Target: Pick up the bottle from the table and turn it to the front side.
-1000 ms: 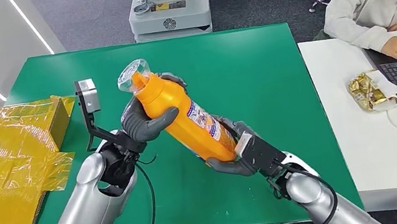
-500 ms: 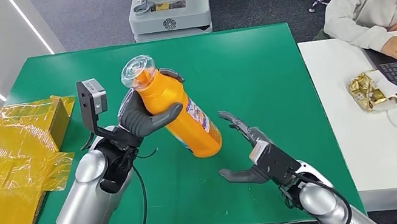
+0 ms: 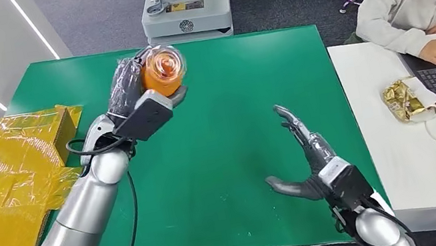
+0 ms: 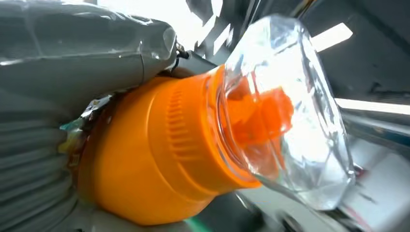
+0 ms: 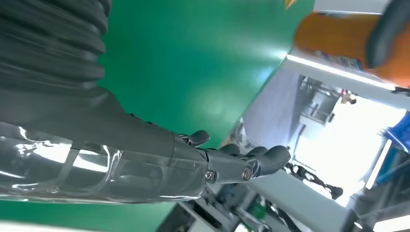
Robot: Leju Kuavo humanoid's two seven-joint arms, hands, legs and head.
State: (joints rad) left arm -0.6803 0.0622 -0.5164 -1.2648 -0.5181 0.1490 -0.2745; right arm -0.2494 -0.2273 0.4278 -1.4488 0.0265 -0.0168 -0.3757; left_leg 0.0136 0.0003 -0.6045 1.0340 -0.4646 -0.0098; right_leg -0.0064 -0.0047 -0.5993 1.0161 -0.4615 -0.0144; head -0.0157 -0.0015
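Green table [image 3: 243, 125] | left hand [image 3: 128, 88] grips orange bottle [image 3: 163, 71] — cap up | right hand [image 3: 310, 161] spread, empty

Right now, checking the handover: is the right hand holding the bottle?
No. The right hand is open over the table; the left hand grips the bottle.

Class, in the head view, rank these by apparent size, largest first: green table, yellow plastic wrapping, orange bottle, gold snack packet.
1. green table
2. yellow plastic wrapping
3. orange bottle, seen end-on from its cap, so it looks small
4. gold snack packet, close to the bottle; order unsure
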